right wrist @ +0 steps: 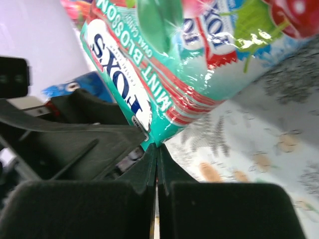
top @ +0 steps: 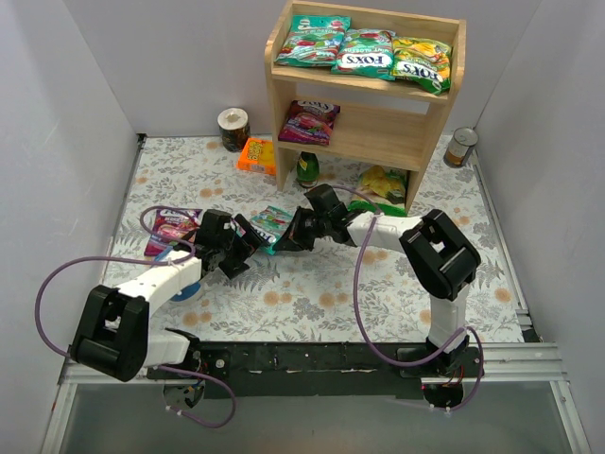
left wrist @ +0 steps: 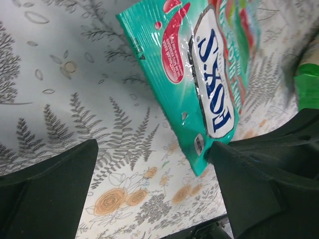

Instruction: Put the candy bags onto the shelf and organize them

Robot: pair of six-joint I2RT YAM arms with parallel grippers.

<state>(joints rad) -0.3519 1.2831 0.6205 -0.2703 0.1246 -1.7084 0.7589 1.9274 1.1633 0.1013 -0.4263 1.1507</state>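
Note:
The wooden shelf (top: 439,128) stands at the back. Its top tier holds two teal FOX'S bags (top: 310,40) (top: 364,52) and a yellow-green one (top: 423,61); a purple-magenta bag (top: 310,121) lies on the lower tier. Another purple bag (top: 173,230) lies on the mat at left. My right gripper (top: 285,236) (right wrist: 157,147) is shut on the corner of a teal bag (top: 272,225) (right wrist: 199,59) at mid-table. My left gripper (top: 248,242) (left wrist: 153,149) is open just left of it; the bag (left wrist: 199,64) has its corner against the left gripper's right finger (left wrist: 259,184).
An orange packet (top: 256,155) and a dark can (top: 233,128) lie left of the shelf. A green bottle (top: 307,167) and a green-and-yellow snack bag (top: 383,184) sit at the shelf's foot. A tin can (top: 461,147) stands at its right. White walls close both sides.

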